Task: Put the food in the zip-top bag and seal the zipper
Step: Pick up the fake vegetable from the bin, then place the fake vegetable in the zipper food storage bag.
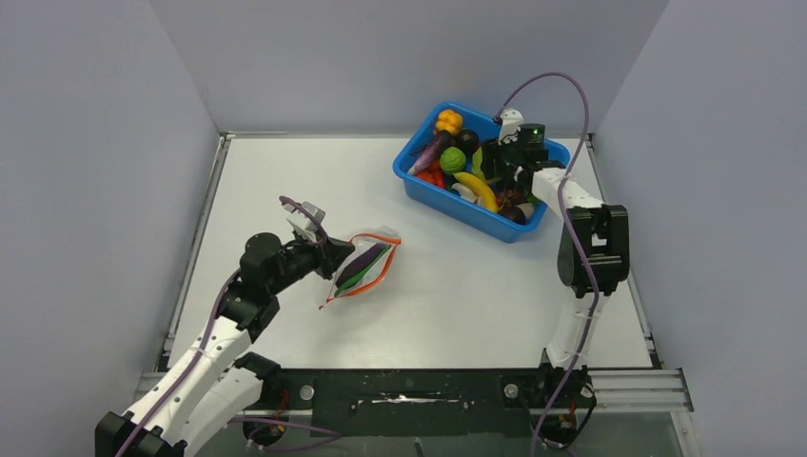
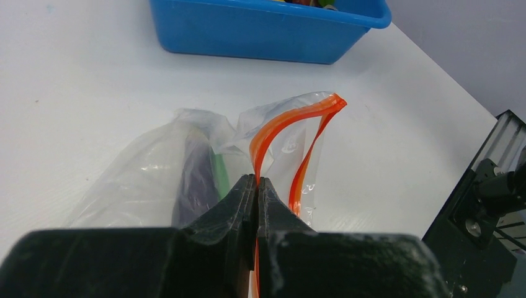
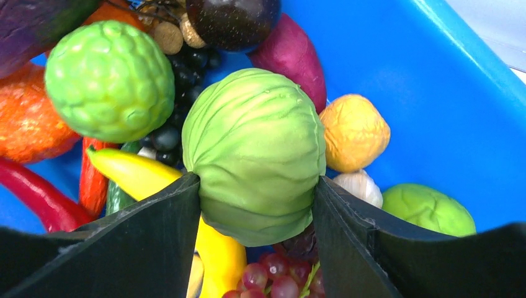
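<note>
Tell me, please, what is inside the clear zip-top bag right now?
Inside the zip-top bag lie a dark purple piece and a green piece, side by side. The left gripper hides their near ends, so any further contents cannot be told.

White-and-black left arm [image 1: 211,350], matching right arm [image 1: 577,195], purple cables [image 1: 584,116] (looped at each wrist), matte black end effector fingers [image 3: 142,248].

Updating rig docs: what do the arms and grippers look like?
The left arm and right arm: white links, black joint housings. The left gripper and right gripper: matte black, two broad wedge-shaped fingers each. A purple cable runs along each arm, looping high above the right one. Small green light at the right wrist.
</note>
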Robot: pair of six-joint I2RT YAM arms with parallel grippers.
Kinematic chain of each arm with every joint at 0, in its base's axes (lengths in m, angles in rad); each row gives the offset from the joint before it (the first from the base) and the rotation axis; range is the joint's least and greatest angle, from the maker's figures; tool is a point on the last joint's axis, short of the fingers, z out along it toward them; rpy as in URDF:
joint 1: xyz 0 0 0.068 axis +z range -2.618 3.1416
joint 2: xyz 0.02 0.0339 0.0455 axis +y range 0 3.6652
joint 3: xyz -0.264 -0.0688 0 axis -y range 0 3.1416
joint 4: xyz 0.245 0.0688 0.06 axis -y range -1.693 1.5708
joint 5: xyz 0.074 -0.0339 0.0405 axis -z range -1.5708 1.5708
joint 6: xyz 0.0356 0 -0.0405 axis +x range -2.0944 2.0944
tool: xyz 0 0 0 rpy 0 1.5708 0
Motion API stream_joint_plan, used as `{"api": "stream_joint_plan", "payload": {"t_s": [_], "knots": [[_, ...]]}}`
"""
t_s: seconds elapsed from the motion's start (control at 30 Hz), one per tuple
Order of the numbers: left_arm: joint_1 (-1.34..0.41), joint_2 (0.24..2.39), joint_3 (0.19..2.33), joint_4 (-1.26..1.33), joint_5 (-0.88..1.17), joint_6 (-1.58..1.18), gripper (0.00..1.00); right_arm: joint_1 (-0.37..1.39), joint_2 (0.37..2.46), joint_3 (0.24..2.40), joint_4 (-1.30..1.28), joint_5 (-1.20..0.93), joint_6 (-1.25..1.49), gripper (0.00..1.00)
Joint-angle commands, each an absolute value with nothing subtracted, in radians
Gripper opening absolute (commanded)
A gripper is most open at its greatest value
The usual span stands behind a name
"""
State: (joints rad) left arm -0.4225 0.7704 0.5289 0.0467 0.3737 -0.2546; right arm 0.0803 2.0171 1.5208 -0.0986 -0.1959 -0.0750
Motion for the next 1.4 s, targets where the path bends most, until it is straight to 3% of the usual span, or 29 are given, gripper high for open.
{"api": "stream_joint_plan", "payload": {"t_s": [0.0, 0.47, 0.87, 1.17, 1.37], "knots": [[-0.417, 0.781, 0.586, 0.066, 0.319, -0.300, 0.00, 0.093, 1.869, 1.444, -0.058, -0.131, -0.090, 0.46], [-0.419, 0.840, 0.673, 0.094, 0.320, -0.420, 0.00, 0.128, 1.512, 1.241, -0.038, -0.076, -0.016, 0.45], [-0.420, 0.858, 0.705, 0.076, 0.295, -0.462, 0.00, 0.403, 1.238, 1.176, -0.163, 0.009, -0.067, 0.45], [-0.423, 0.894, 0.733, 0.087, 0.354, -0.508, 0.00, 0.528, 1.077, 1.084, -0.122, -0.201, -0.002, 0.46], [-0.423, 0.907, 0.734, 0.109, 0.350, -0.525, 0.00, 0.540, 1.010, 0.999, 0.062, -0.410, 0.145, 0.47]]}}
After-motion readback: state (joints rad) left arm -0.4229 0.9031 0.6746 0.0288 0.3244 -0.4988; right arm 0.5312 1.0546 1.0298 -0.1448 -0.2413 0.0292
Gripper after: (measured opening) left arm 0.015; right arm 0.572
